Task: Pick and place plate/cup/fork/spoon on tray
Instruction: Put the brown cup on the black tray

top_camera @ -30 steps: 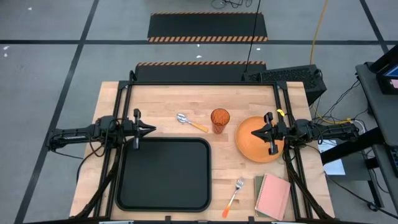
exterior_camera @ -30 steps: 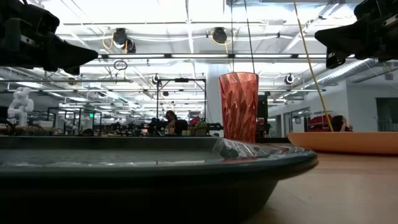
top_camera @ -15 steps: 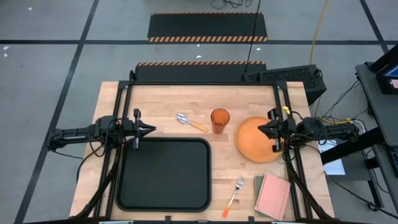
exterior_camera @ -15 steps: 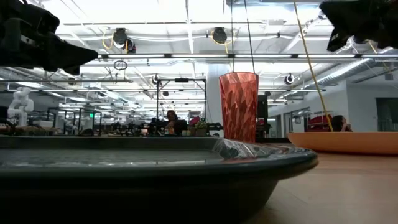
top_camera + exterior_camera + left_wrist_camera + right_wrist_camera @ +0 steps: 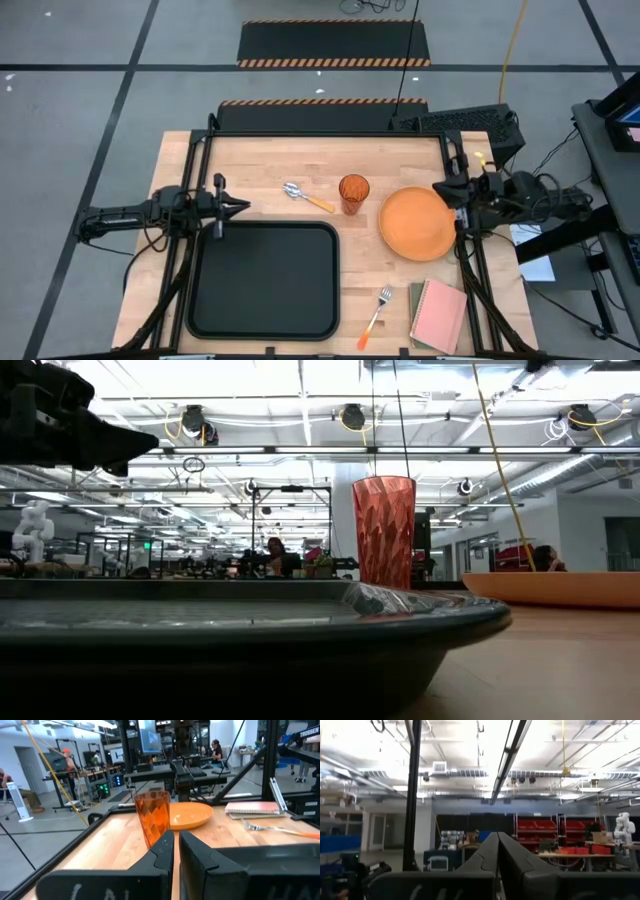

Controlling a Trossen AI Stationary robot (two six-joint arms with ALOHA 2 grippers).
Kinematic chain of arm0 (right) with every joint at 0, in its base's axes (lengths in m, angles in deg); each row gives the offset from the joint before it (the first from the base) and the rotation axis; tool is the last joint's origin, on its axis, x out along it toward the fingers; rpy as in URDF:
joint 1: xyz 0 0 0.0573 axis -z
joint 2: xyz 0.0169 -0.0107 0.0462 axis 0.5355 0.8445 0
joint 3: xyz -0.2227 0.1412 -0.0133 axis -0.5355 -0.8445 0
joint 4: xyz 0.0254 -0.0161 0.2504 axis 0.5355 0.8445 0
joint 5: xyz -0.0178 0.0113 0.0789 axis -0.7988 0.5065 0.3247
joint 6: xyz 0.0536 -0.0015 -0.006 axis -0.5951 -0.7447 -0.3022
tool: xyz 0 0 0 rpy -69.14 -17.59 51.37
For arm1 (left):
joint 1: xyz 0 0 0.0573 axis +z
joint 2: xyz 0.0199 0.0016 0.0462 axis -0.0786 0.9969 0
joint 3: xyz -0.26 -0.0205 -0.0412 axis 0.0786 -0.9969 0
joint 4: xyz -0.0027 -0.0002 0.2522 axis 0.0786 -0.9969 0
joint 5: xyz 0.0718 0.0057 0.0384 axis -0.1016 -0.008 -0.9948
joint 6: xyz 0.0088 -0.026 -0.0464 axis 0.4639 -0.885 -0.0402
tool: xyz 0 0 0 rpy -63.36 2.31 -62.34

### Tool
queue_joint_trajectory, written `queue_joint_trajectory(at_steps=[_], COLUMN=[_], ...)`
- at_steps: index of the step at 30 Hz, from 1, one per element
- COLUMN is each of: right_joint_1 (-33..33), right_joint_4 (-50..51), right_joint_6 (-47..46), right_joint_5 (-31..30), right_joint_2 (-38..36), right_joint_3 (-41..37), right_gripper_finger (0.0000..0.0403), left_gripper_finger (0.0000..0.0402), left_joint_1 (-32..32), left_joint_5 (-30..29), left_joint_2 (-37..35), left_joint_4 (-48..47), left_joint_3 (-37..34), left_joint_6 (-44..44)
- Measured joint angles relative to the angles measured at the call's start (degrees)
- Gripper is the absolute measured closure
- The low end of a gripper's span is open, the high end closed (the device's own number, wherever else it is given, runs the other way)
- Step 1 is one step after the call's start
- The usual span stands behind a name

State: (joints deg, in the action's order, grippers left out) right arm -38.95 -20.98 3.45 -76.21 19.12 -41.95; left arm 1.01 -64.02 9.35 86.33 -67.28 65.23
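Observation:
The orange plate [image 5: 418, 223] lies flat on the table at the right, and it also shows in the low view [image 5: 555, 588]. The amber cup [image 5: 353, 190] stands upright at the far middle. The spoon [image 5: 305, 196] lies left of the cup. The fork [image 5: 375, 312] lies near the front edge. The black tray [image 5: 263, 280] lies at the front left. My left gripper [image 5: 240, 207] is shut and empty above the tray's far left corner. My right gripper [image 5: 441, 189] is shut and empty, raised by the plate's far right rim, and its wrist view [image 5: 497, 840] looks level into the room.
A pink notebook [image 5: 438, 315] lies at the front right, beside the fork. Black frame rails [image 5: 200, 170] run along the table's left and right sides. The left wrist view shows the cup [image 5: 152, 815], the plate [image 5: 187, 815] and the fork [image 5: 270, 827] beyond the tray.
My right gripper has drawn back from above the plate toward the table's right edge. It has risen out of the low view and has stayed shut. The plate has not moved.

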Motion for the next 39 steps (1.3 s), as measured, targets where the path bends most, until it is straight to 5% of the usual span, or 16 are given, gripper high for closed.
queue_joint_trajectory(at_steps=[20,30,39], right_joint_1=[2.28,6.62,9.25], right_joint_4=[33.94,42.29,50.99], right_joint_6=[7.30,-2.24,-7.85], right_joint_5=[-14.88,-17.17,-8.52], right_joint_2=[38.69,49.12,56.04], right_joint_3=[41.81,45.42,45.44], right_gripper_finger=[0.0403,0.0403,0.0402], left_gripper_finger=[0.0369,0.0369,0.0369], left_joint_1=[-0.02,-0.01,-0.01], left_joint_5=[-0.24,-0.28,-0.64], left_joint_2=[0.00,0.00,0.00], left_joint_4=[1.44,3.98,3.98], left_joint_3=[0.00,0.00,0.00], left_joint_6=[-2.38,-7.37,-7.54])
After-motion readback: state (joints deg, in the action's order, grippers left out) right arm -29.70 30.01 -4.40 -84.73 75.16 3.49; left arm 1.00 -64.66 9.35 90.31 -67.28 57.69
